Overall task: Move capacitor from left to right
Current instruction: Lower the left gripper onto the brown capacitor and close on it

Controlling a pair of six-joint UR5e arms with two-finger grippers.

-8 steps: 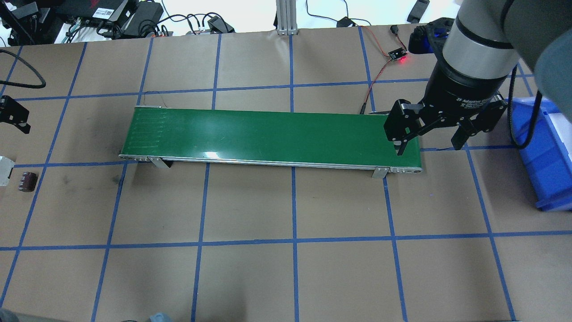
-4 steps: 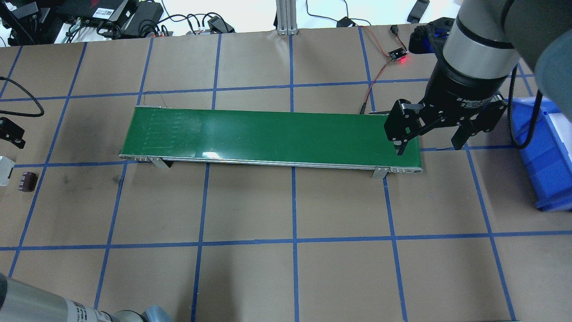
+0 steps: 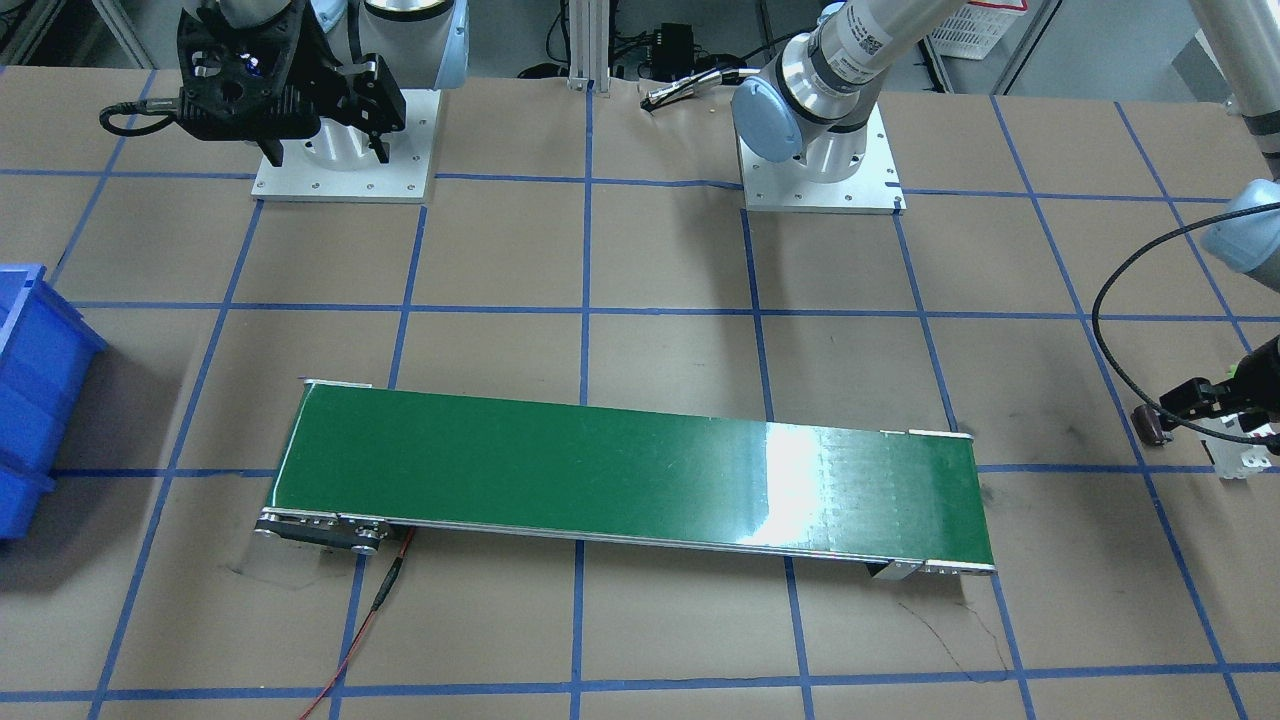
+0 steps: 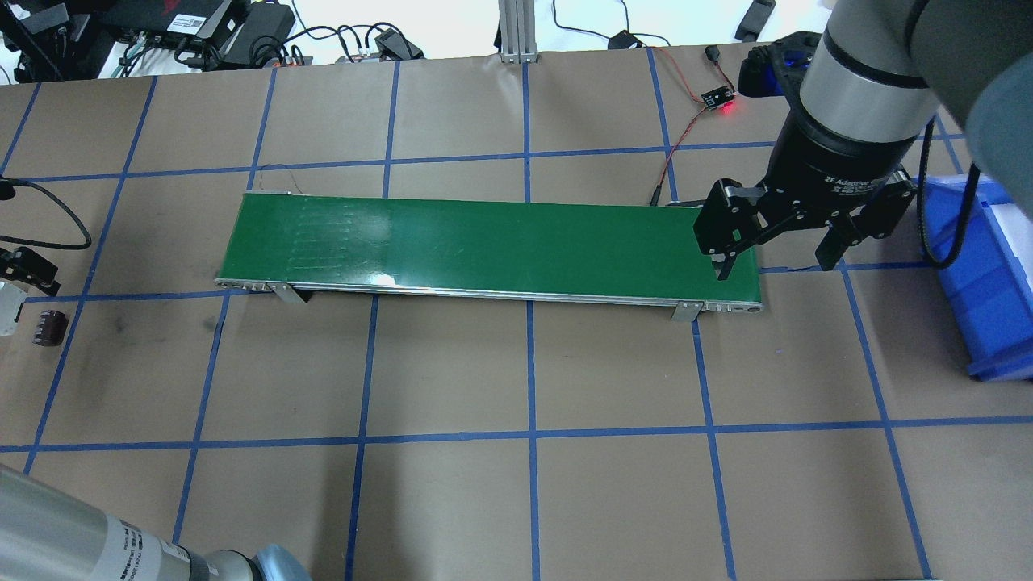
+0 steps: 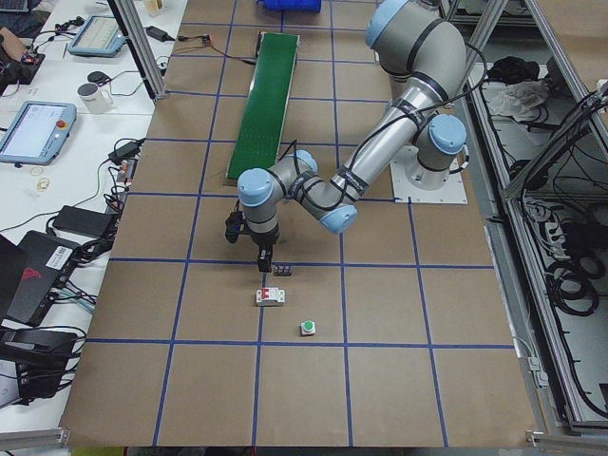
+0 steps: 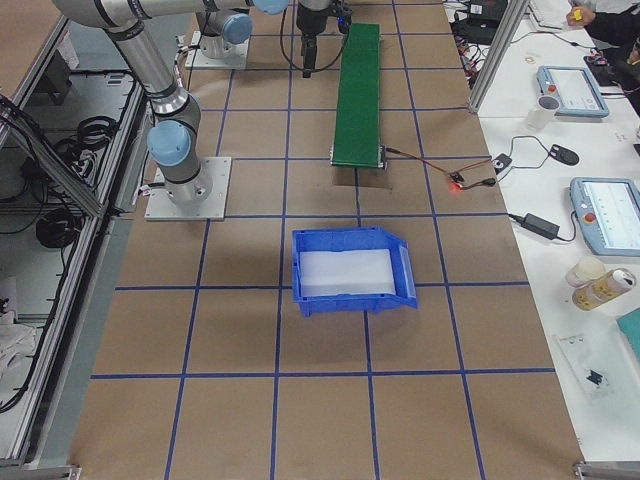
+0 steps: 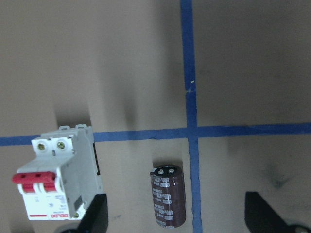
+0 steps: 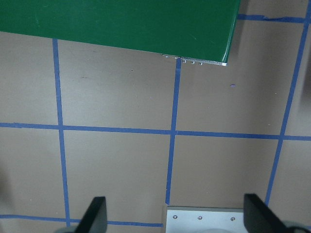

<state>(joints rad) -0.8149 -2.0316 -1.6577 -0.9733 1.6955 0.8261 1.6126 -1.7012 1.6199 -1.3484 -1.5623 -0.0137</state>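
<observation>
The capacitor (image 7: 168, 202), a stubby dark maroon cylinder, lies on the brown table just left of a blue tape line. It also shows at the far left of the overhead view (image 4: 50, 328). My left gripper (image 7: 177, 221) is open and empty, hovering over the capacitor, which lies between its fingertips (image 7: 95, 216). One finger (image 4: 31, 272) shows at the overhead view's left edge. My right gripper (image 4: 775, 265) is open and empty above the table between the green conveyor belt (image 4: 484, 242) and the right arm's base.
A white circuit breaker (image 7: 56, 179) with red switches lies close beside the capacitor. A green-and-white push button (image 5: 307, 329) sits beyond it. A blue bin (image 4: 984, 282) stands at the right edge. A red wire (image 4: 686, 129) runs behind the belt.
My left gripper has moved nearer to the capacitor, and the left arm's elbow has entered at the overhead view's bottom left. The marks on the belt have shifted right. The right gripper has not moved.
</observation>
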